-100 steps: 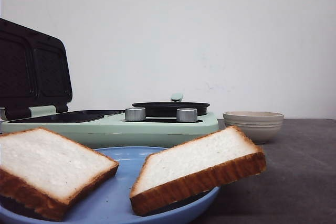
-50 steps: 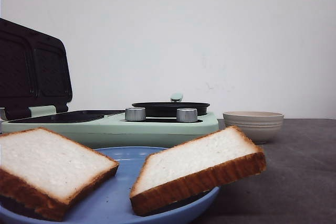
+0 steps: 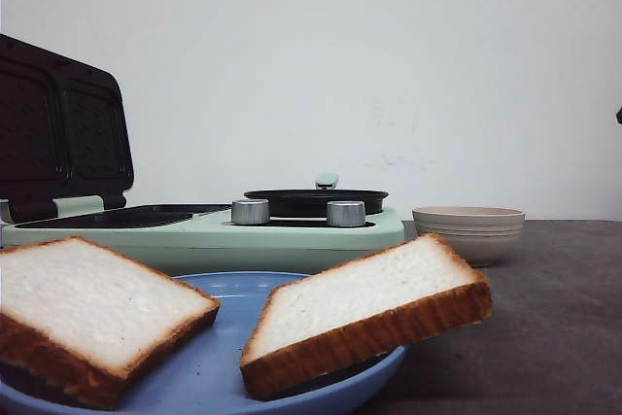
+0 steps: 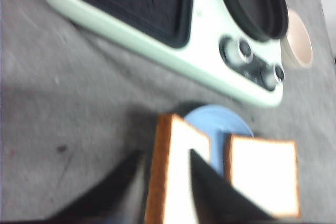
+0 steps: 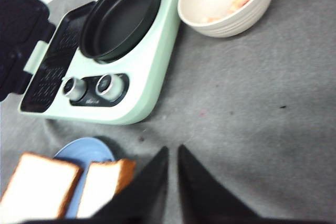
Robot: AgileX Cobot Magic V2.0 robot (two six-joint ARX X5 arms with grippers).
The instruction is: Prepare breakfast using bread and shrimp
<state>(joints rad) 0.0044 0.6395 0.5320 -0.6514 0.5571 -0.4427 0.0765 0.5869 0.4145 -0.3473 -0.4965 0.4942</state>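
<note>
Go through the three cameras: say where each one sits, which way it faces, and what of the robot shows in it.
Front view: low at table level, facing forward past the bread on the blue plate to the green cooker and bowl; no arm clearly shows.
Left wrist view: above the table, looking down on the bread; the left gripper shows.
Right wrist view: above, looking down on cooker and bowl; the right gripper shows.
All three share bread, plate, cooker and bowl.

Left claw [image 4: 167, 182] hangs with its dark fingers parted; right claw [image 5: 172, 182] hangs with fingers nearly together, a thin gap between the tips, holding nothing.
</note>
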